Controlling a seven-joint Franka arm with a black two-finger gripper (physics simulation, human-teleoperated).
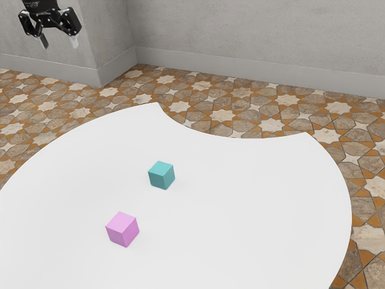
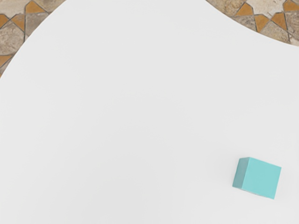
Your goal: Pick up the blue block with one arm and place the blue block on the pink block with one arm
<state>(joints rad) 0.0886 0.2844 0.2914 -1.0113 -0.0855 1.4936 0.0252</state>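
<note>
Read the gripper as spread open and empty, high above the table and well apart from both blocks. Find the blue block far below and off to one side of the hand, flat on the table with nothing touching it, and the pink block farther out past it, near but clear. Centre the hand over the blue block first, turn the jaws square to two opposite flat faces, then drop straight down and close low on the sides, to avoid nudging a corner toward pink.
</note>
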